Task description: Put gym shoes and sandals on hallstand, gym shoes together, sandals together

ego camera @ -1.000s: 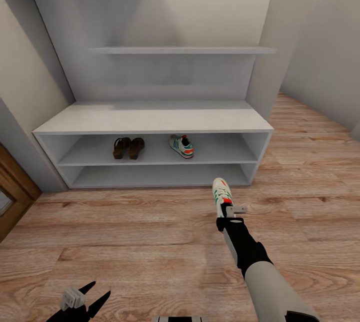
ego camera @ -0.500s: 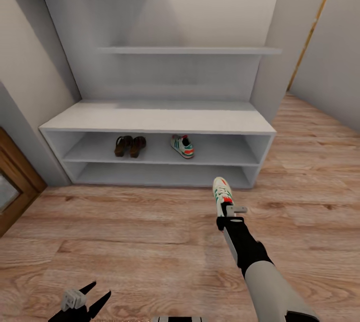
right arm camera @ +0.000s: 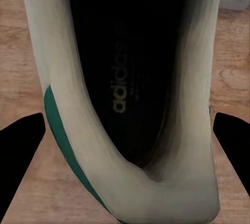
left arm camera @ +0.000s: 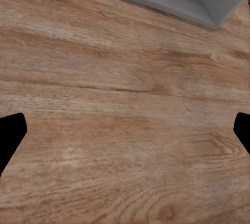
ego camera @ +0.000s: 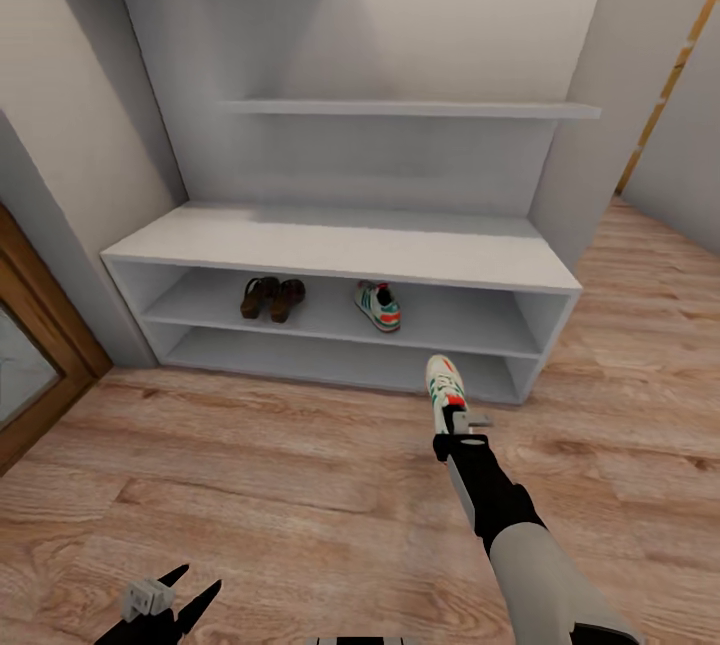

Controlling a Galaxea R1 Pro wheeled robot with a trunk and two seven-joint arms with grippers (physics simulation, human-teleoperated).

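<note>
White with teal stripes, the second gym shoe (ego camera: 444,387) was clenched at its heel in the right tool (ego camera: 456,422), held above the corridor floor (ego camera: 260,485) just short of the hallstand (ego camera: 340,250), on whose upper tier its mate (ego camera: 378,306) sat well apart from the two sandals (ego camera: 272,297). The risk I judged was the raised toe catching the shelf edge on the way in, twisting the shoe loose from that small grip. The right wrist view looked straight into the shoe's dark printed insole (right arm camera: 125,78), which the head view did not give, while the left tool (ego camera: 160,603) hung released and empty over bare planks.
</note>
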